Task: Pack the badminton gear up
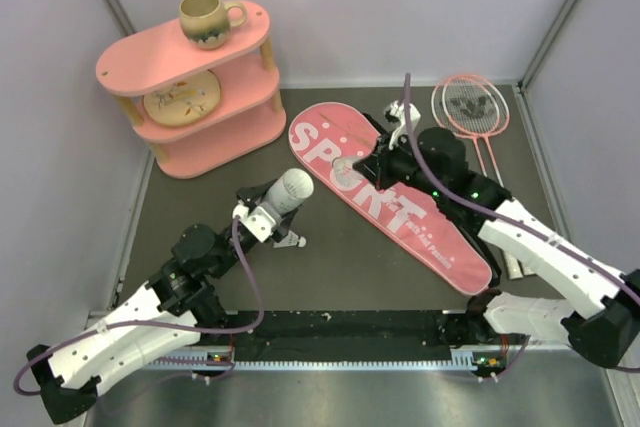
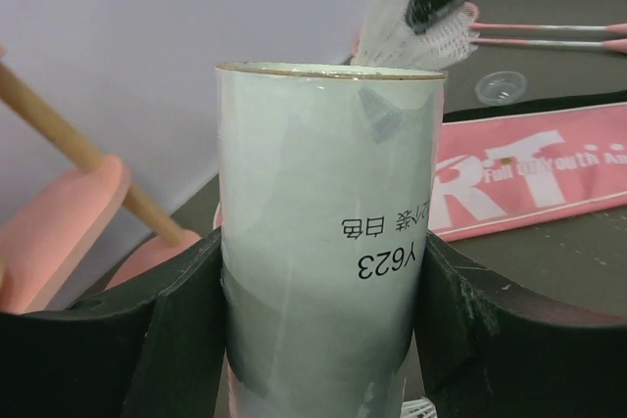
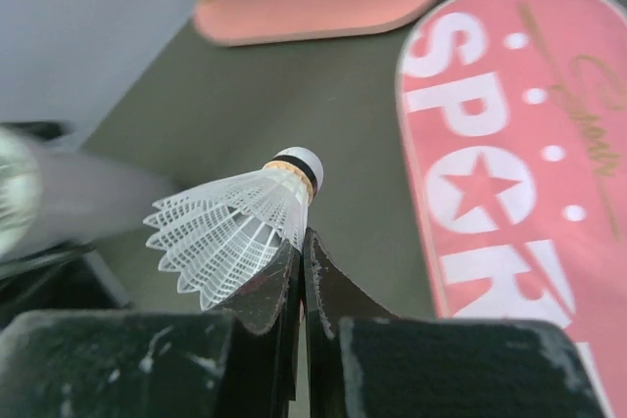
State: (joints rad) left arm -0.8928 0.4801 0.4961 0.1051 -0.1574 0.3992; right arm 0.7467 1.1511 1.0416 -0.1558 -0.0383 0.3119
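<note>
The left pincer (image 2: 323, 325) squeezes the smooth, round white tube (image 2: 323, 193) with its open end tipped up, and the right pincer (image 3: 300, 254) is pinching the netty skirt of a white shuttlecock (image 3: 235, 227) near that opening, above the dark counter (image 1: 340, 267) where the flat pink bag (image 1: 430, 232) lies.
</note>
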